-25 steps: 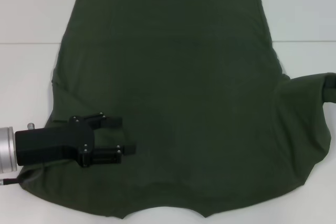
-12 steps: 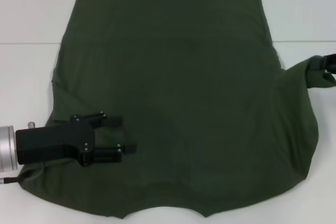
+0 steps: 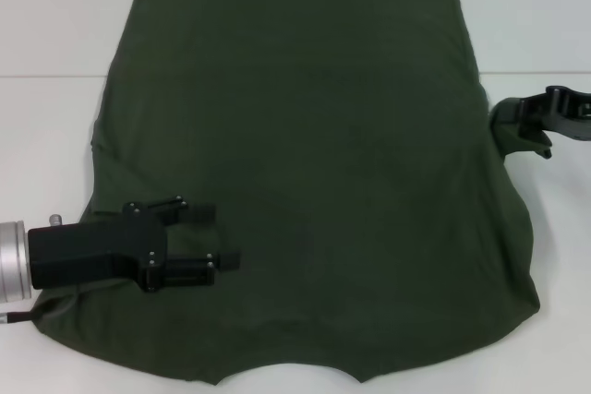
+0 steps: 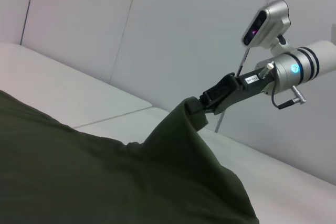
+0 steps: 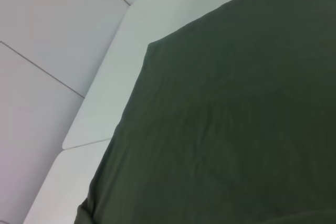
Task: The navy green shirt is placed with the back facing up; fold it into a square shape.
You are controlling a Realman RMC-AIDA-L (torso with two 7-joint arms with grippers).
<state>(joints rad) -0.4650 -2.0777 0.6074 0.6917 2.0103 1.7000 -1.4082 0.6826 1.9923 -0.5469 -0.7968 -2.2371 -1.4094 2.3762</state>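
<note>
The navy green shirt (image 3: 305, 154) lies spread flat on the white table, plain side up and hem at the far end. Its left sleeve is folded inward over the body. My left gripper (image 3: 218, 238) hovers low over that folded part near the front left, open with nothing between its fingers. At the shirt's right edge, my right gripper (image 3: 515, 128) is shut on the right sleeve, holding it bunched and raised off the table. The left wrist view shows that gripper (image 4: 203, 103) pinching a peak of the cloth (image 4: 178, 145). The right wrist view looks down on the shirt's (image 5: 236, 103) flat back.
The white table (image 3: 46, 136) shows bare on both sides of the shirt, with a seam line (image 3: 51, 77) running across it. The shirt's collar end has bare table in front of it. Pale wall panels (image 4: 184, 35) stand behind the table.
My right gripper has carried the right sleeve leftward, towards the shirt's body, so the spread sleeve is now bunched at the shirt's right edge. The left gripper has not moved.
</note>
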